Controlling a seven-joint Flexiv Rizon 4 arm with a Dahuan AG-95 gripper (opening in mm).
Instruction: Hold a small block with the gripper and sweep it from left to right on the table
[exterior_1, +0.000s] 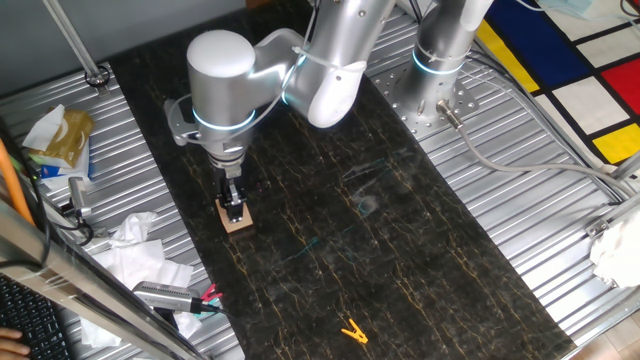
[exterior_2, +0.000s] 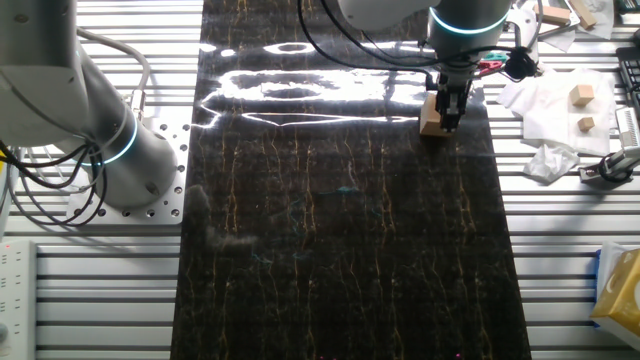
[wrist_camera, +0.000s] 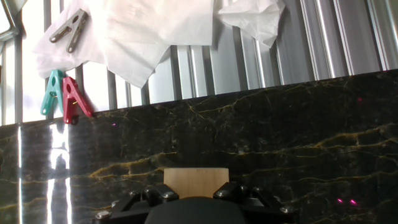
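Note:
The small block (exterior_1: 238, 221) is a light tan wooden cube resting on the black marble table (exterior_1: 400, 260) near its left edge. My gripper (exterior_1: 234, 207) points straight down and is shut on the block. In the other fixed view the gripper (exterior_2: 448, 108) grips the block (exterior_2: 431, 116) at the table's (exterior_2: 340, 250) far right edge. In the hand view the block (wrist_camera: 196, 182) sits between the black fingers (wrist_camera: 233, 190), with the table (wrist_camera: 298, 137) beyond.
A yellow clip (exterior_1: 353, 331) lies on the table near the front. Crumpled white paper (exterior_1: 135, 250) and tools lie on the ribbed metal left of the table. Teal and red clips (wrist_camera: 62, 94) lie just past the table edge. A second arm's base (exterior_1: 440, 60) stands at the back.

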